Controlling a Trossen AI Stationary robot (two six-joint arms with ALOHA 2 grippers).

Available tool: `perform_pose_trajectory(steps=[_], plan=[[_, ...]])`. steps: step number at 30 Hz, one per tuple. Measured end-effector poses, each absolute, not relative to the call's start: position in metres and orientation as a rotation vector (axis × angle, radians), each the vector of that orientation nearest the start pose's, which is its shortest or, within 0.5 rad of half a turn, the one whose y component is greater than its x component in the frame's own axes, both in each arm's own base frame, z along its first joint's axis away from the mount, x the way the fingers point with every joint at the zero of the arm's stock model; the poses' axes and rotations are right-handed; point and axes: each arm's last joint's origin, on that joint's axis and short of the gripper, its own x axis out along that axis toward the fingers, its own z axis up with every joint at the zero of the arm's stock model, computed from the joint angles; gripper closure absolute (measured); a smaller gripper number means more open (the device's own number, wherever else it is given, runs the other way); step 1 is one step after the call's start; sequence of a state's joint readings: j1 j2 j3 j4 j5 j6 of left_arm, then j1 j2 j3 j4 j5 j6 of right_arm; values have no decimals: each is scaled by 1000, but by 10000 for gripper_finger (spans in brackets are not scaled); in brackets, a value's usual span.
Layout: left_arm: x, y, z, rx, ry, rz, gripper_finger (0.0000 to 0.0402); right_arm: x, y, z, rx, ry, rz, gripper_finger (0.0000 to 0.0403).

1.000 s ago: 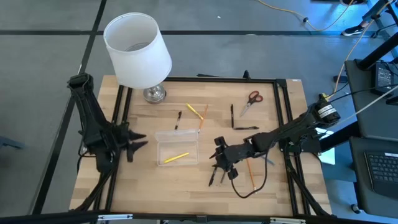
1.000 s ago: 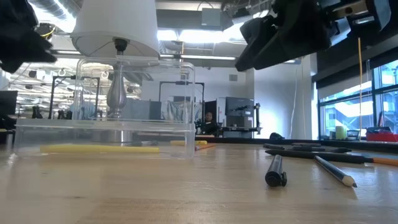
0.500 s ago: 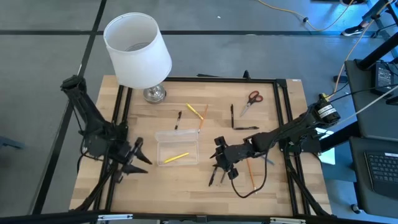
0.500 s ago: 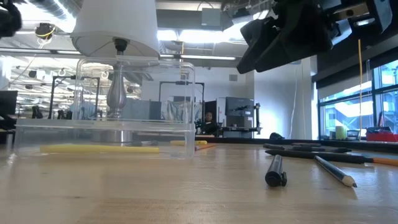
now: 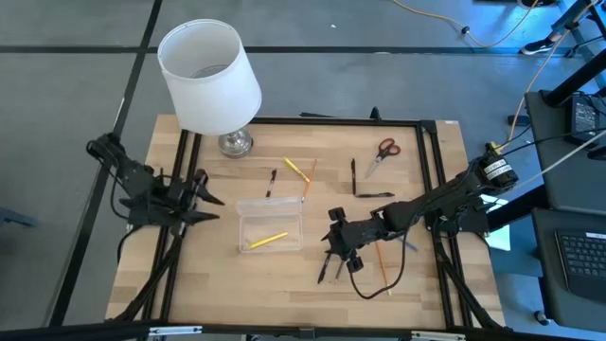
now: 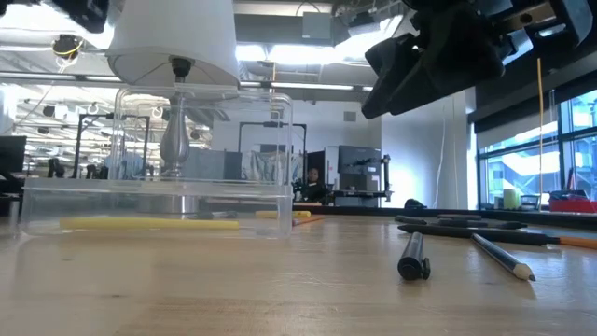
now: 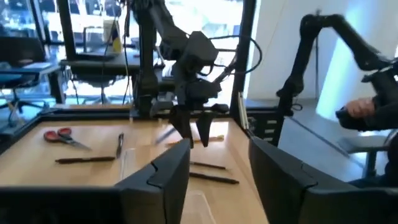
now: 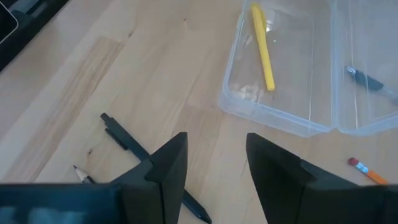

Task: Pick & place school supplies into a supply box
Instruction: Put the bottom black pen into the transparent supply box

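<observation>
One yellow pencil (image 5: 268, 240) lies in the supply box (image 5: 270, 224); the rest wait around the empty, open-fingered right gripper (image 5: 333, 252).

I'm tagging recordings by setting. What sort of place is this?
Likely a robotics lab or workshop: a framed wooden table, other robot arms on benches behind, and desks with a keyboard.

One camera hangs overhead looking straight down on the whole table (image 5: 218, 284); another sits at tabletop height, peering level across the wood into the room. Each wrist camera looks out past its own fingers, the right one down and close. Overhead, low and right-wrist views all share the supply box (image 5: 270, 224) (image 6: 159, 201) (image 8: 286, 62).
</observation>
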State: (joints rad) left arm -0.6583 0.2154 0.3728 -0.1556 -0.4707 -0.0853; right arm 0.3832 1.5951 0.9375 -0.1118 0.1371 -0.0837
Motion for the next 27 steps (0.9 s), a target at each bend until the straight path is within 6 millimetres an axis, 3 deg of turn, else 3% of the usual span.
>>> perform_pose_trajectory(steps=[7,16,24,27], plan=[[69,-38,218,-116,-44,-240,240,304,118,198,-292,734,271,234],[69,-41,217,-57,-57,-323,244,305,119,199,-279,725,266,234],[77,-48,187,-36,-16,-335,240,305,119,199,-266,718,262,234],[77,-48,186,-11,-24,-333,242,305,119,199,-233,723,249,234]])
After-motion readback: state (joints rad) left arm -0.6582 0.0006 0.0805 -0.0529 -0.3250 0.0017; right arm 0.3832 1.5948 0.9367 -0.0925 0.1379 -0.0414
